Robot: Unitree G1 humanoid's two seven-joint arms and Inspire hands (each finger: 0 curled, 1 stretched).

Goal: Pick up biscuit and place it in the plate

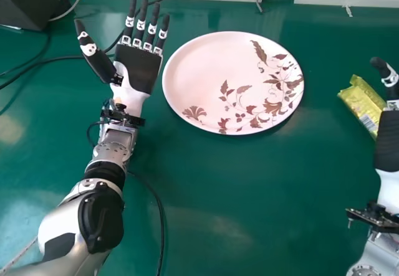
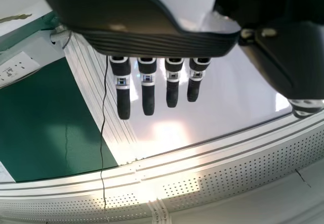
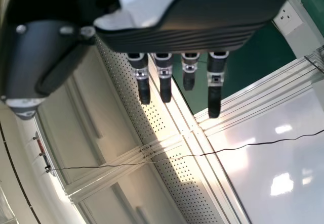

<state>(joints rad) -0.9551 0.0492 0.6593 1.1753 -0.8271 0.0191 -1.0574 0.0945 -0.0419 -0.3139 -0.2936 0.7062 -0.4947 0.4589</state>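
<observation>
The right hand (image 1: 389, 140), fingers extended and apart, is observed just beside the yellow biscuit packet (image 1: 364, 104) on the green table (image 1: 249, 195), with the flower-patterned plate (image 1: 206, 58) between it and the left hand (image 1: 138, 67), likewise open-fingered.

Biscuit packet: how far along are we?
Nothing looks done: the plate holds nothing; the packet lies on the table beside the right hand. Nothing in hand: right hand and left hand are open. Remaining: pick-up, then placing on the plate.
</observation>
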